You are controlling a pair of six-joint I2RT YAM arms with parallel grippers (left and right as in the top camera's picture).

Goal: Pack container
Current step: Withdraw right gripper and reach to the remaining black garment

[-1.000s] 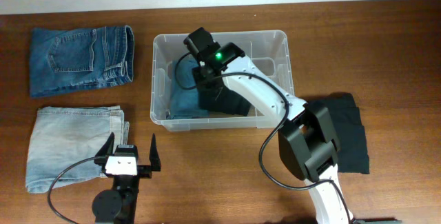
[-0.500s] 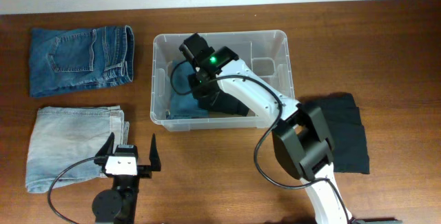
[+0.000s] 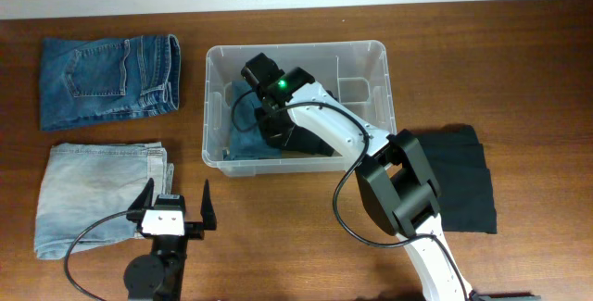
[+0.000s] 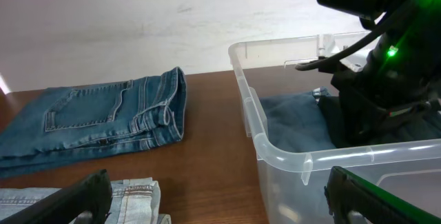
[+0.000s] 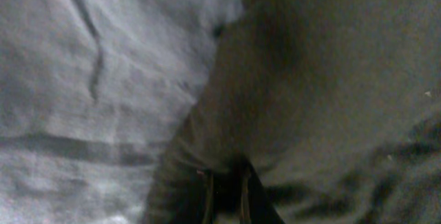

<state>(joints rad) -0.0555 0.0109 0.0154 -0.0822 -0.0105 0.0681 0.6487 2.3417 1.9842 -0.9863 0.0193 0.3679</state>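
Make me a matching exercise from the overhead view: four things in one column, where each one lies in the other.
1. dark blue jeans
2. pale jeans
3. black cloth
4. container

A. beside the container, on its right
B. upper left of the view
C. centre of the view
D. lower left of the view

Pairs: 1-B, 2-D, 3-A, 4-C

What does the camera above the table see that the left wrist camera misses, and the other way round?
Only the overhead view shows the black folded garment lying right of the container. The left wrist view shows more of the pale wall behind the table. Both show the container, the blue garment inside it, the dark blue jeans, the pale jeans and the right arm reaching into the container.
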